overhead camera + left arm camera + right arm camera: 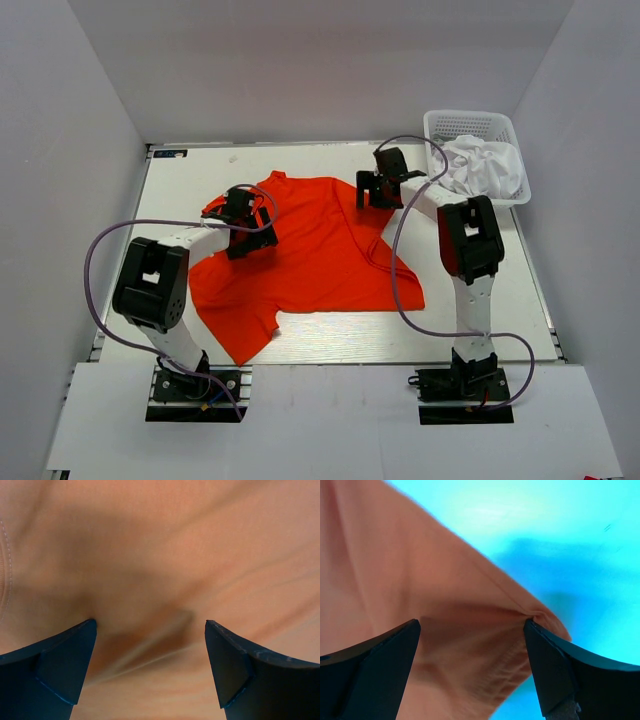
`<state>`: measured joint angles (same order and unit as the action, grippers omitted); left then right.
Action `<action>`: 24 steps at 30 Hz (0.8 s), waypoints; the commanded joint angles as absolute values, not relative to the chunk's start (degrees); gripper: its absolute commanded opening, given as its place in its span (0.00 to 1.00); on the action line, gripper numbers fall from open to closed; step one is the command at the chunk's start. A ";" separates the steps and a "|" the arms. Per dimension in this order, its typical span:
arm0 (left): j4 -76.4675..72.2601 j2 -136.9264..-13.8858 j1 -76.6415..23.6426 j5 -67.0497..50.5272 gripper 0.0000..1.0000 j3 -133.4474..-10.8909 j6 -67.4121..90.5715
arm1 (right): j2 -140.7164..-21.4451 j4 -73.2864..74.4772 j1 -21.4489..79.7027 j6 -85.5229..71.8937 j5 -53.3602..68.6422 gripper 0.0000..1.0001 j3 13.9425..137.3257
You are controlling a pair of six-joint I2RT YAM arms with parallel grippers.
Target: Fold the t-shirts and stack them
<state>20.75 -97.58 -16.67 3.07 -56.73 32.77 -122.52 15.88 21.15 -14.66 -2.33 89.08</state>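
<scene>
Lying spread and rumpled across the middle of the worktop (480, 335) is the orange shirt (310, 255); the white shirt (487, 165) sits bunched in the basket (470, 122) at the far right corner; the left fingers (55, 672) stand wide open over orange cloth on the shirt's left side, gripping nothing; the right fingers (375, 667) stand wide open astride a hemmed corner at its far edge.

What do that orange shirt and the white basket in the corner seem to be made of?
The orange-red t-shirt looks like soft, matte knit cloth, perhaps cotton: it lies in wrinkles and folds, and a stitched hem shows close up. The basket looks like stiff white plastic, faintly glossy: its walls are a regular moulded lattice that holds its shape.
</scene>
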 commanded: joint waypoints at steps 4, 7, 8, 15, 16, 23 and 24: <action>22.68 -101.68 -16.70 2.89 1.00 -56.60 31.11 | -131.48 22.06 16.79 -18.54 -6.16 0.90 96.85; 23.81 -103.18 -16.70 3.43 1.00 -57.21 30.59 | -134.29 22.76 14.68 -19.42 -4.49 0.90 102.19; 23.82 -103.88 -16.70 3.43 1.00 -57.22 30.59 | -135.51 23.37 13.89 -19.34 -4.05 0.90 103.52; 20.23 -103.80 -16.70 -1.92 1.00 -57.22 25.59 | -143.52 20.49 12.13 -10.56 2.80 0.90 119.95; 19.00 -103.80 -16.70 -2.98 1.00 -57.22 24.88 | -143.87 19.00 12.22 -8.37 3.51 0.90 120.58; 17.76 -99.32 -16.70 -4.40 1.00 -57.22 22.85 | -143.97 15.11 12.04 -4.67 6.85 0.90 126.21; 17.75 -98.53 -16.70 -4.39 1.00 -57.22 22.85 | -143.27 15.29 12.30 -3.96 8.68 0.90 126.30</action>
